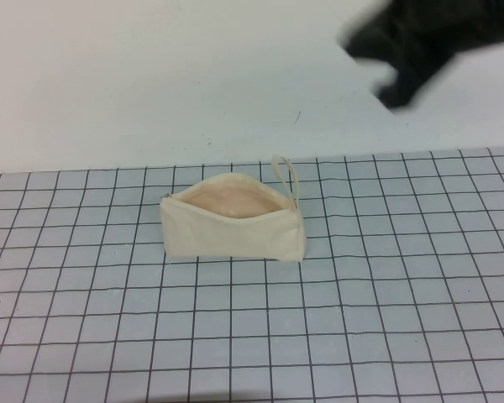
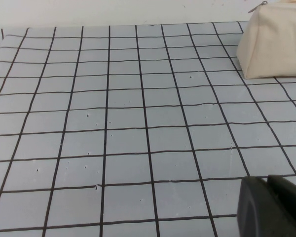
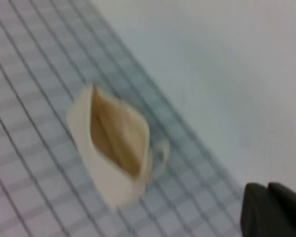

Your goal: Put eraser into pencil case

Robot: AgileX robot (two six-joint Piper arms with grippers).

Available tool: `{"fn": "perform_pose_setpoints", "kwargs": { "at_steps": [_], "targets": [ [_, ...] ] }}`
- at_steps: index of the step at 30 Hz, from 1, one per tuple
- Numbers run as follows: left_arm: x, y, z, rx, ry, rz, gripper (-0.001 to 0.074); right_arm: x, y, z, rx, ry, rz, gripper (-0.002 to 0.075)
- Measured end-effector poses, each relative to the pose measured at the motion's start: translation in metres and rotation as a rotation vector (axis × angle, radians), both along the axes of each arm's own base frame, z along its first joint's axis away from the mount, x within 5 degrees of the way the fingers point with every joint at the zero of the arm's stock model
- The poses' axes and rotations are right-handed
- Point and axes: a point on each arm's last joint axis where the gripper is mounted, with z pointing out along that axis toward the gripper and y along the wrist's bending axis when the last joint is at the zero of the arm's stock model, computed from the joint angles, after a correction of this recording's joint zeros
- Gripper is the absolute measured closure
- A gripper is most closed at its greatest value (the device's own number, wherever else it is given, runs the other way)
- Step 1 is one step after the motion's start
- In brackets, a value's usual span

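Note:
The cream-white pencil case [image 1: 231, 231] stands on the grid mat with its zip open and its peach lining showing. Its loop strap [image 1: 286, 175] is at its right end. It also shows in the left wrist view [image 2: 276, 44] and in the right wrist view [image 3: 113, 148]. The eraser is not in view in any frame. My right gripper [image 1: 396, 94] is a dark blur high above the far right, well away from the case; its fingers [image 3: 256, 207] lie together with nothing between them. My left gripper [image 2: 266, 181] is shut and empty, low over the mat to the left of the case.
The grey mat with black grid lines [image 1: 336, 319] covers the table. Beyond its far edge is a plain white wall. Nothing else lies on the mat.

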Motion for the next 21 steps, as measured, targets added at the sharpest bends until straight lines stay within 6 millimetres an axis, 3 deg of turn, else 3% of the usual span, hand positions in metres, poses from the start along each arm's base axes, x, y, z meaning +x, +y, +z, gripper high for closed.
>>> {"fn": "perform_pose_setpoints", "kwargs": {
  "at_steps": [4, 8, 17, 21],
  "targets": [
    [0.000, 0.000, 0.000, 0.000, 0.000, 0.000, 0.0737, -0.007, -0.030, -0.025, -0.216, 0.195, -0.217, 0.0720],
    [0.000, 0.000, 0.000, 0.000, 0.000, 0.000, 0.0737, -0.022, -0.045, -0.060, -0.235, 0.259, -0.289, 0.0720],
    [0.000, 0.000, 0.000, 0.000, 0.000, 0.000, 0.0737, -0.111, -0.080, -0.129, -0.045, 0.263, -0.302, 0.0720],
    [0.000, 0.000, 0.000, 0.000, 0.000, 0.000, 0.0737, -0.154, -0.099, -0.151, 0.044, 0.254, -0.315, 0.0720]
  ]
}}
